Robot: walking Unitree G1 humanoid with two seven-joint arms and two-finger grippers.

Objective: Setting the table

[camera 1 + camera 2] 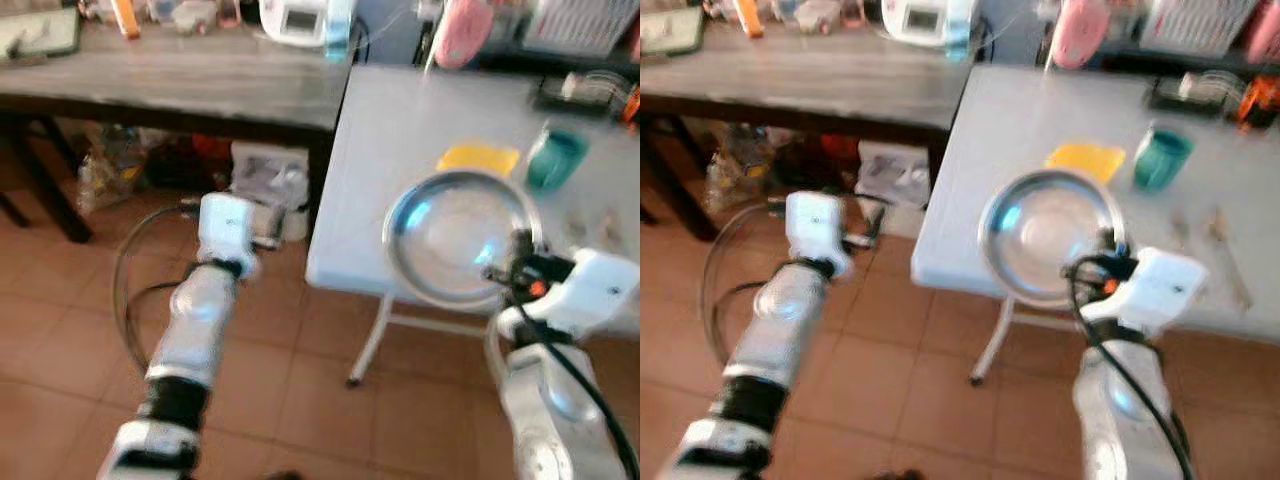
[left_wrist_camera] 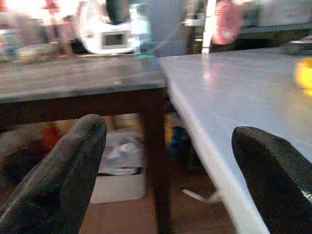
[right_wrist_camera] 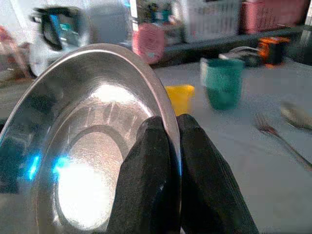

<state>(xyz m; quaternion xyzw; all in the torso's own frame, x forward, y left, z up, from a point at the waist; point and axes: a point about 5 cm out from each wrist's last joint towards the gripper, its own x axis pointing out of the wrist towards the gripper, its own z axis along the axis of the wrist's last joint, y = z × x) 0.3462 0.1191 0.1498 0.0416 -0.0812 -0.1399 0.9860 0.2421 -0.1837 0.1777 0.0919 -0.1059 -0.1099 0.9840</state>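
steel plate (image 1: 455,235) held over the white counter (image 1: 400,130)'s near edge
pinched at its rim by the right gripper (image 3: 168,146), near the yellow bowl (image 1: 478,158) and green cup (image 1: 555,160); left gripper (image 2: 168,161) spread wide, holding nothing.

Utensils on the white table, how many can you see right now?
2. A fork and a spoon lie side by side on the white table, right of the teal cup. The held steel plate may hide more.
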